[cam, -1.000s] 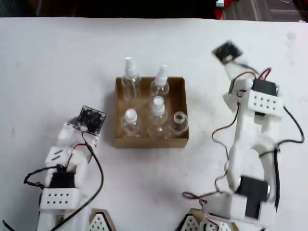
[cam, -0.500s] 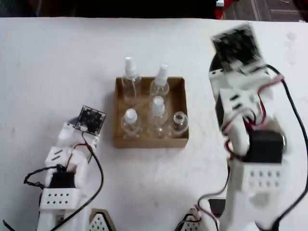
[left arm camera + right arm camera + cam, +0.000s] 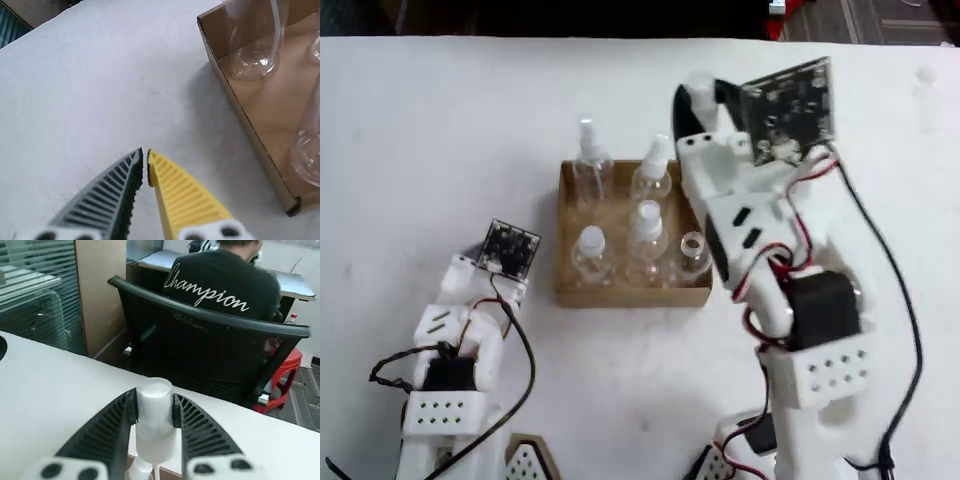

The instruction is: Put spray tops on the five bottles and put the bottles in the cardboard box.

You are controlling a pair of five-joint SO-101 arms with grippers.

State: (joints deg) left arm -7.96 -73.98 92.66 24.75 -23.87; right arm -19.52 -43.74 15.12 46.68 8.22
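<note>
Bottles (image 3: pixel 590 250) stand five to the cardboard box (image 3: pixel 632 294) in the high view, and four of them wear white tops. The fifth, the uncapped bottle (image 3: pixel 694 249) in the box's front right corner, is clear and hard to pick out beside the right arm (image 3: pixel 760 250). That arm leans over the box's right wall and covers the wall's far end. By the box's far right corner, the right gripper (image 3: pixel 697 100) shows as two dark fingers with a white spray top (image 3: pixel 698 96) between them. From here I cannot tell whether it hangs over the box or just outside it. The left arm (image 3: pixel 450 370) sits off the box's front left corner, and its wrist board covers whatever lies beneath.

From the left wrist, the left gripper (image 3: pixel 145 160) has its grey and yellow fingers pressed tip to tip with nothing between them. It is over bare table (image 3: pixel 75 75) just outside the box's left wall. Two bottle bases stand inside that wall, their upper parts cut off by the frame.

From the right wrist, the right gripper's black fingers are clamped on the spray top's white head, one on either side. The top stands upright and its thin tube runs down out of frame. A brown sliver beneath may be the box's rim, but too little of it shows to be sure.
</note>
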